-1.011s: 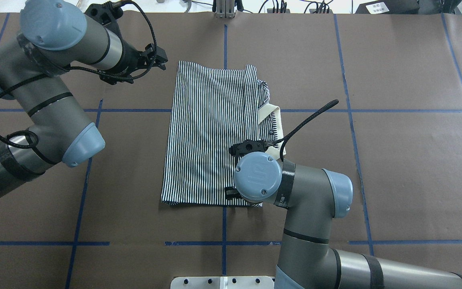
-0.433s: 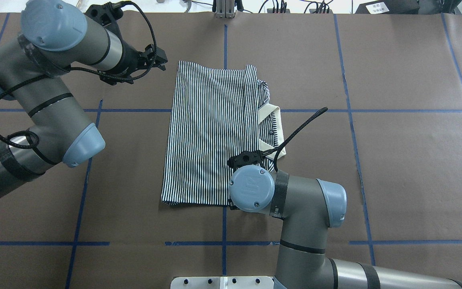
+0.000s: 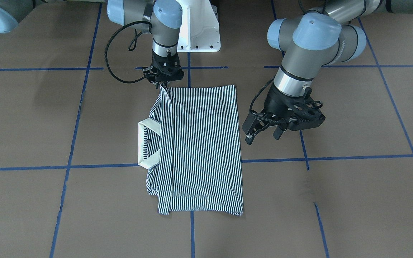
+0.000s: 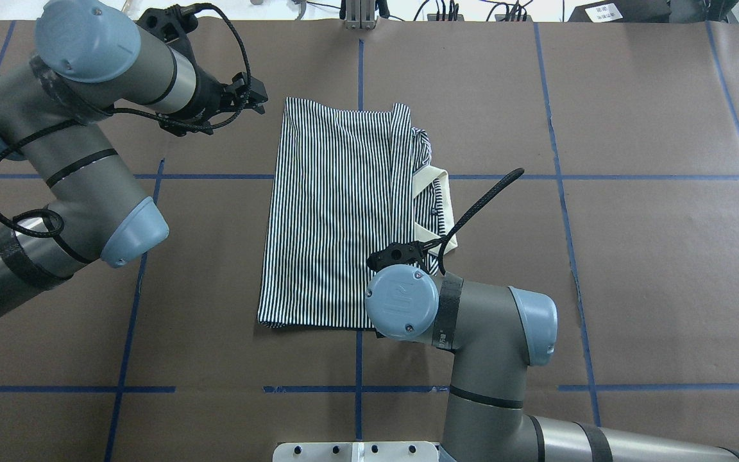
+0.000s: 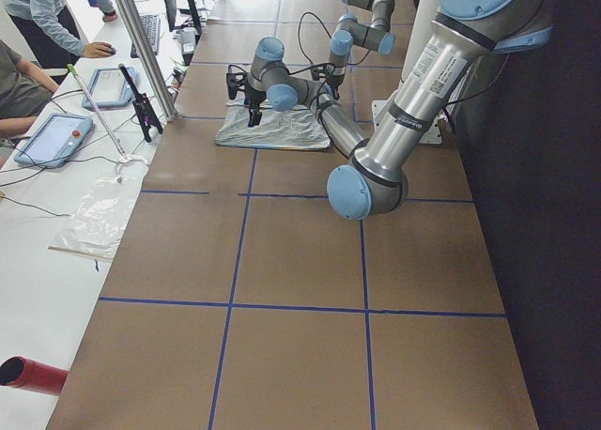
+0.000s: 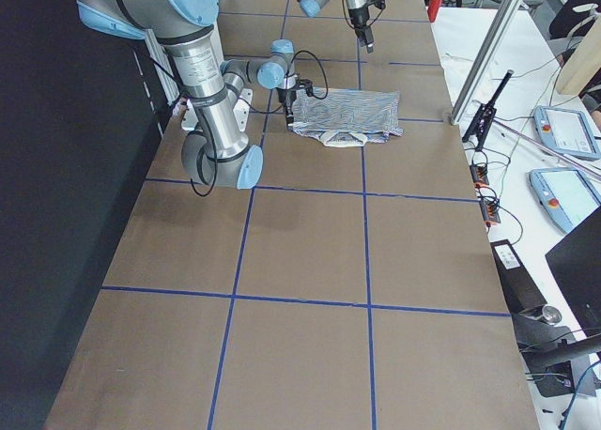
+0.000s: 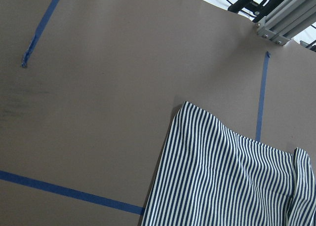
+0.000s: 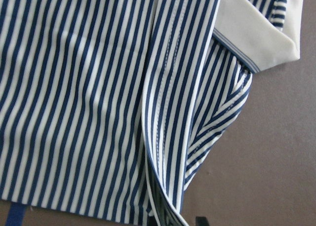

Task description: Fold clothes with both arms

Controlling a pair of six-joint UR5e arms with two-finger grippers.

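Observation:
The striped polo shirt (image 3: 199, 143) (image 4: 331, 205) lies folded into a long rectangle on the brown table, its white collar (image 3: 142, 143) (image 4: 446, 199) poking out on the robot's right side. My right gripper (image 3: 162, 84) points straight down at the shirt's near right corner and is closing on the hem, which rises in a small ridge (image 8: 163, 206). In the overhead view its wrist hides it. My left gripper (image 3: 262, 136) (image 4: 253, 95) hovers open just off the shirt's far left corner, holding nothing. The left wrist view shows that corner (image 7: 187, 107).
Blue tape lines (image 4: 356, 359) grid the brown paper table. The white pedestal base (image 3: 199, 32) stands at the robot's edge and a metal post (image 4: 360, 16) at the far edge. People sit at a side bench with tablets (image 5: 56, 134) beyond the table.
My right wrist has moved toward the robot's base and slightly left, to the shirt's near right corner. The left arm has barely moved.

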